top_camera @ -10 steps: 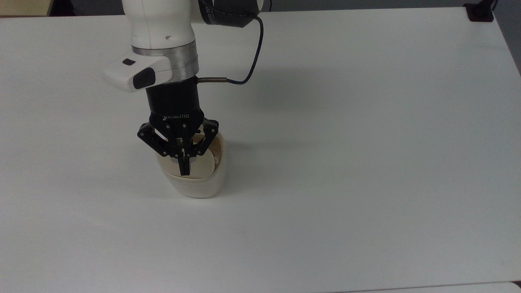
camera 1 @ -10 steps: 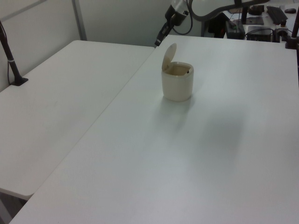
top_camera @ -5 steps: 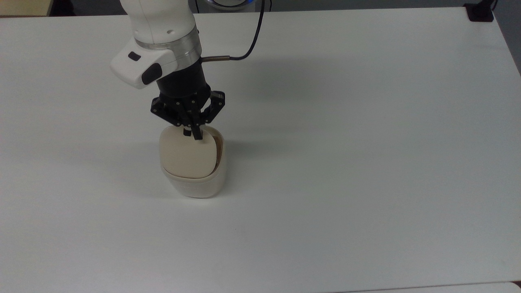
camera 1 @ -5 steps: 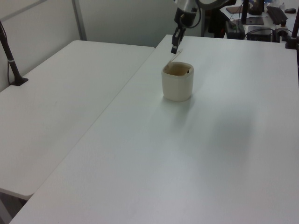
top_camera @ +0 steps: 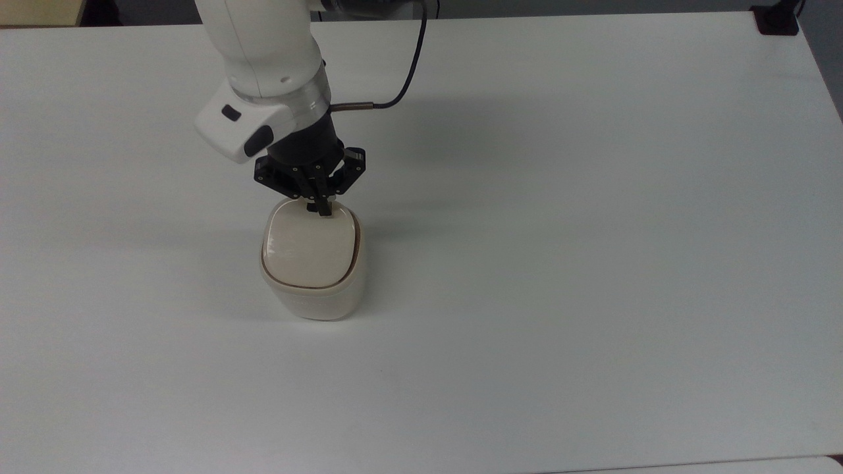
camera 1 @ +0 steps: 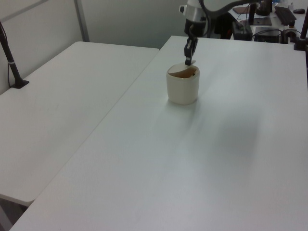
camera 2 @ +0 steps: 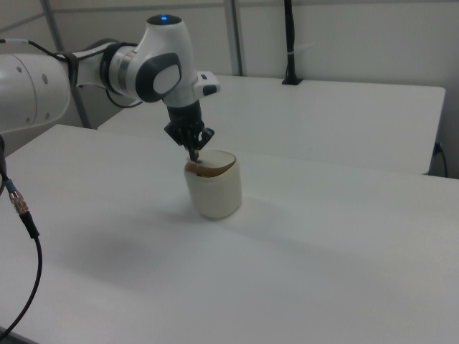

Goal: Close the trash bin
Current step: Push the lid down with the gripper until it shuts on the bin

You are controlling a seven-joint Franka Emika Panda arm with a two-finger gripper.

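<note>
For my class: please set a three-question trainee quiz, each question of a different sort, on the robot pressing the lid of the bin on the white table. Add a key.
1. True or false: the lid of the trash bin stands straight up.
2. Multiple choice: in the top view, the pincer touches the lid at its
A. upper edge
B. lower edge
C. middle
3. Fill in: in the right view, a dark gap shows between the lid and the bin's rim, so the bin is not yet fully ____.

Key
1. False: the lid lies nearly flat over the opening.
2. A
3. closed. The shut pincer presses down with its tips together, on the bin's lid.
</note>
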